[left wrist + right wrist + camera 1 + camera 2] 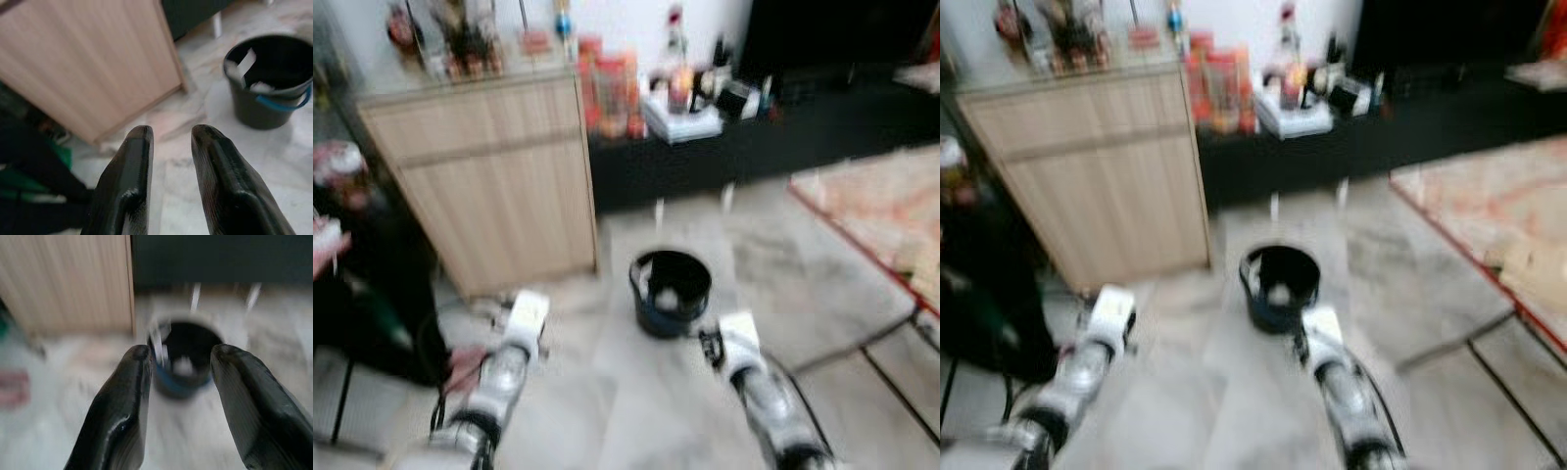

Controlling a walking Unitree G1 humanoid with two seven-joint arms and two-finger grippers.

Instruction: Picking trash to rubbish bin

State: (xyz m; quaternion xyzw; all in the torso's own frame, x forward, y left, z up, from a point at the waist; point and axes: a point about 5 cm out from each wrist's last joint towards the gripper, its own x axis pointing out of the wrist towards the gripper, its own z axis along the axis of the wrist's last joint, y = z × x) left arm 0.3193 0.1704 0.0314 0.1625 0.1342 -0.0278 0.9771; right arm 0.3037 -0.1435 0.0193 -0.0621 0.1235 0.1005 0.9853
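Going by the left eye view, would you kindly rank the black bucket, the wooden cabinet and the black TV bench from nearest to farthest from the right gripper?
From the right gripper:
1. Black bucket, on the floor just ahead of it, white trash inside.
2. Wooden cabinet, farther off to the robot's left.
3. Black TV bench, against the back wall beyond the bucket.

Marble floor (636, 411) – wooden cabinet (489, 176), patterned table (881, 206)
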